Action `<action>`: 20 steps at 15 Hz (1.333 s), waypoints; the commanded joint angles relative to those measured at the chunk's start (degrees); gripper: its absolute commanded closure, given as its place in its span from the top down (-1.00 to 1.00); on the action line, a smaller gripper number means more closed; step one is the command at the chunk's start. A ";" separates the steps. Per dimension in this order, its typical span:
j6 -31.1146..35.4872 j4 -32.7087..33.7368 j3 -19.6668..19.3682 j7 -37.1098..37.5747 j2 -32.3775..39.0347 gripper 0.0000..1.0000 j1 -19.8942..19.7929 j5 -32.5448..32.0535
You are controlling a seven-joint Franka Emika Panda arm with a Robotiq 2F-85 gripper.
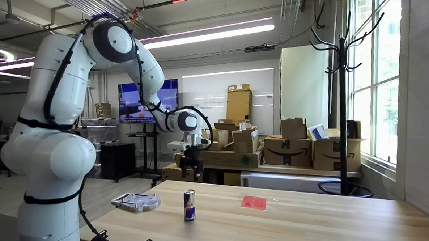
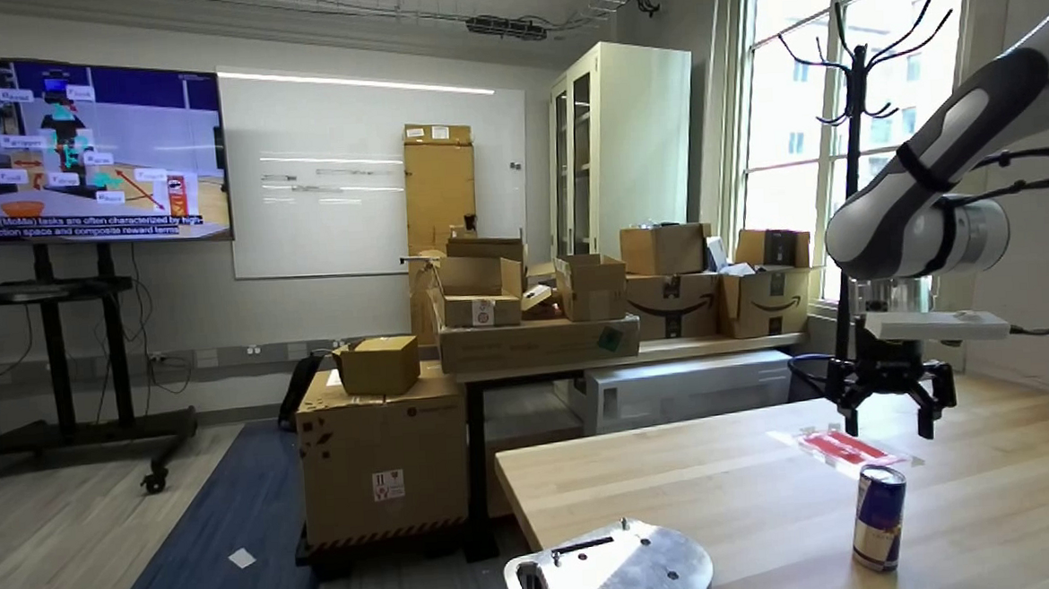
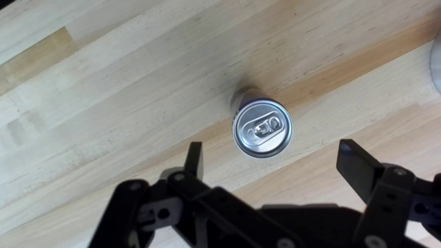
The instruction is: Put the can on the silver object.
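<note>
The can [image 1: 189, 205] is slim, blue-purple with a silvery top, and stands upright on the table in both exterior views [image 2: 879, 520]. The silver object [image 1: 136, 201] [image 2: 628, 563] is a flat, rigid metal plate with slots and small posts; it lies at the table's edge, apart from the can. My gripper [image 1: 191, 172] [image 2: 889, 423] hangs above the table, pointing down, open and empty, higher than the can. In the wrist view the can's lid [image 3: 262, 128] shows just ahead of the gap between the open fingers [image 3: 270, 165]. A grey curved edge [image 3: 437, 62] at the right looks like the plate.
A flat red item [image 1: 253, 202] lies on the wooden table [image 1: 304, 229], also in an exterior view [image 2: 847, 447]. Cardboard boxes [image 1: 287, 151] stand on a bench behind the table. A black coat stand [image 1: 342, 104] is near the window.
</note>
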 commanded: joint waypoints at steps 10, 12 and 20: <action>-0.42 7.14 0.23 0.02 11.87 1.00 -0.52 0.02; -0.41 7.92 0.41 -0.05 12.89 1.00 -0.52 0.34; -0.51 8.04 0.82 -0.40 14.51 1.00 -0.70 1.10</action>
